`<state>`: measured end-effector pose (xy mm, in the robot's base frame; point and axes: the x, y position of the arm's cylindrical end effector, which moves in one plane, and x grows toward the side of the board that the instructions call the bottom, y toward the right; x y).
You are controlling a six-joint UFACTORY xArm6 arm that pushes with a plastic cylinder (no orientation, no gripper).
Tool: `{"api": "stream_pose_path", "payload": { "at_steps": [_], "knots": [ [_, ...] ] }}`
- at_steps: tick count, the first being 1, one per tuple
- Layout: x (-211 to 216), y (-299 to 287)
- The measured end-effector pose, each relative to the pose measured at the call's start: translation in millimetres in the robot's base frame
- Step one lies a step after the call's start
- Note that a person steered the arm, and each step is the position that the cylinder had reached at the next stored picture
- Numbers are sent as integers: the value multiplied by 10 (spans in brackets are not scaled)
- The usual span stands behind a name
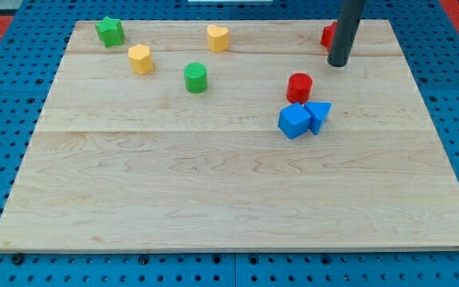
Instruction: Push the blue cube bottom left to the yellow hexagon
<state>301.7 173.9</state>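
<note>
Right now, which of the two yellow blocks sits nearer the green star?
The yellow hexagon, just below-right of the green star; the yellow heart lies farther right.

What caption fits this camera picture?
My tip rests above-right of the blue cube, far from the yellow hexagon on the wooden board.

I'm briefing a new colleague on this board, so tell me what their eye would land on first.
The dark rod comes down at the view's top right, my tip resting just right of a partly hidden red block. Below it sits a tight cluster: a red cylinder, the blue cube and a blue triangular block touching it. The yellow hexagon lies far off at the upper left.
</note>
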Motion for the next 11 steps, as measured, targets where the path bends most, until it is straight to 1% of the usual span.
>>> {"api": "stream_pose_path", "payload": {
  "at_steps": [1, 2, 3, 4, 5, 6, 7, 8, 9, 10, 11],
  "knots": [
    [5, -416],
    [-28, -1178],
    [63, -1337],
    [589, -1098],
    [791, -895],
    [1311, -782],
    [1378, -665],
    [1544, -408],
    [1872, -787],
    [1864, -2179],
    [1468, -2898]
  ]
}}
